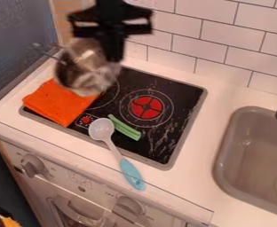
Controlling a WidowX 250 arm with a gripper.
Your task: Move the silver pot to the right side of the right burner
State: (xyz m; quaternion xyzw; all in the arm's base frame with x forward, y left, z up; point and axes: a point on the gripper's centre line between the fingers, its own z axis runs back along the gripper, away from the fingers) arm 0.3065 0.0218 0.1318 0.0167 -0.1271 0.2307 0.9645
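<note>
Pinching the silver pot (81,68), held to the view's left of the tool (112,56) over the orange cloth's (57,104) far edge, so probably needing to carry it across, onto the right burner (147,107).

Black arm (109,9) at the top edge, jaws downward, clamped.

pincer (111,52) at silver pot (81,68), near orange cloth (59,105) | spoon (101,129) across stove (185,99) edge | green object (125,128) on stove
</note>
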